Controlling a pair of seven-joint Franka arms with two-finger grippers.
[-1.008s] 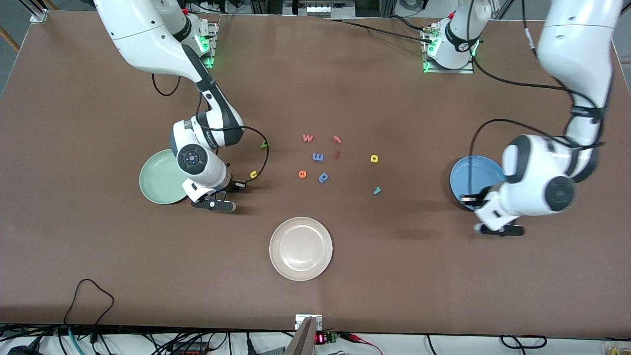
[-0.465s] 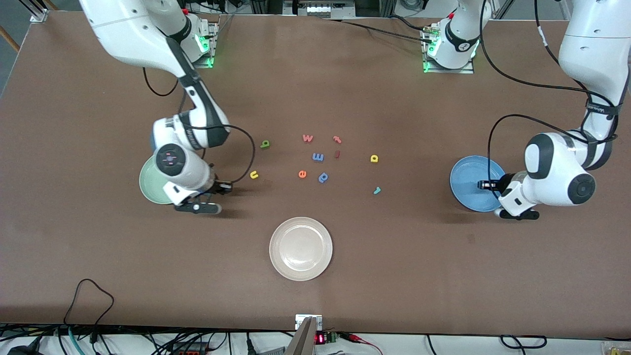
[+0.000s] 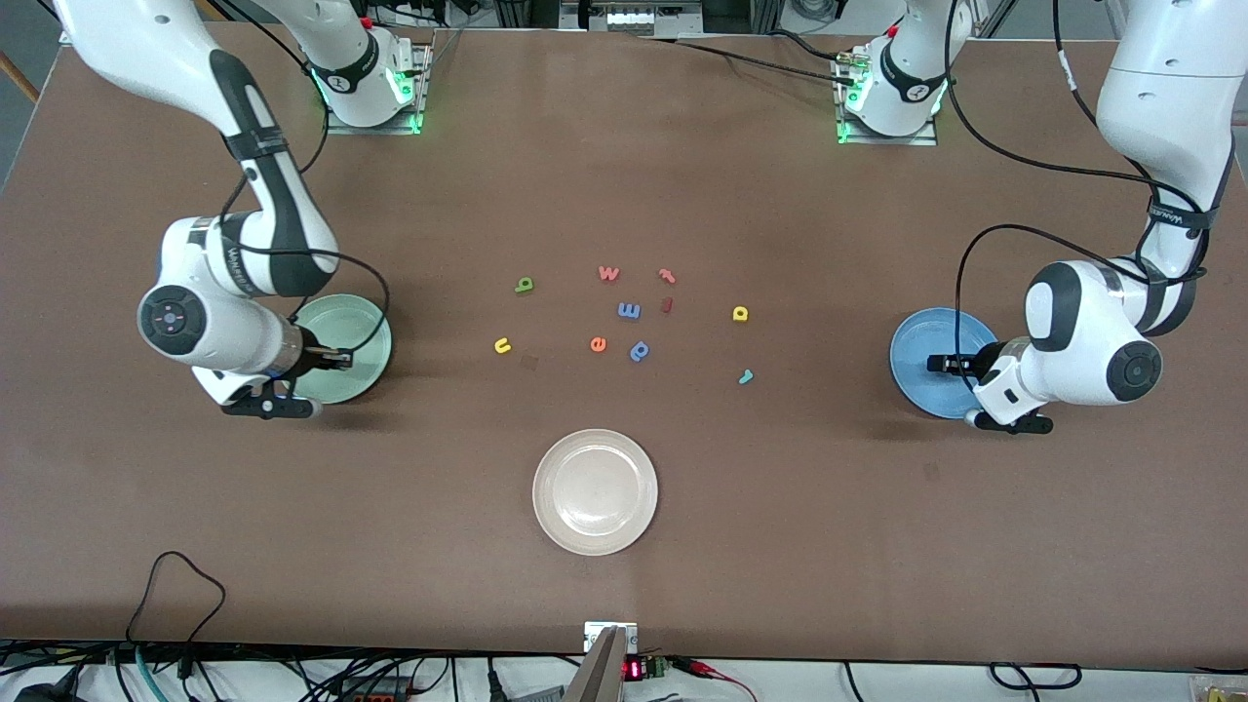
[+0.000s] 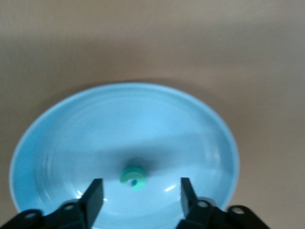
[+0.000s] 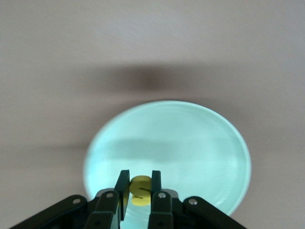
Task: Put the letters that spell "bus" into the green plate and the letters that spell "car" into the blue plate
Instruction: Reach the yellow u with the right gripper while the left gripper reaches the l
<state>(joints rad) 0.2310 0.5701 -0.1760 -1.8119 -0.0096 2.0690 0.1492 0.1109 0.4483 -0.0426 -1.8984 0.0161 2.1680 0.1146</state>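
Since a second ago both arms have swung outward from the letter cluster: the right gripper (image 3: 336, 360), which was over the bare worktop (image 3: 877, 546) near the yellow u (image 3: 502, 345), now hangs over the green plate (image 3: 375, 341), and the left gripper (image 3: 938, 364) has come in over the blue plate (image 3: 921, 336). The right wrist view shows the right gripper's fingers pinching the yellow s (image 5: 140, 190) above the green plate (image 5: 200, 143). The left wrist view shows the left gripper's fingers (image 4: 94, 194) spread apart with the teal c (image 4: 133, 176) lying free on the blue plate (image 4: 205, 124) between them. The dark green b (image 3: 525, 285), the yellow u, the yellow a (image 3: 740, 313) and the teal r (image 3: 746, 376) lie on the worktop, well apart from both plates, among decoys: the orange e (image 3: 599, 343), the blue p-shaped letter (image 3: 640, 350) and the red t (image 3: 667, 276). The main risk is that such a light foam piece may cling to a finger pad when the right gripper lets go, or bounce off the plate's rim if dropped from height. The teal c could likewise be dragged out if a fingertip brushes it as the left arm lifts away. Later, picking the blue p-shaped letter for the b is easy to do, since the shapes read alike from above. The white plate (image 3: 595, 492) lies nearer the front camera and could catch a stray drop.
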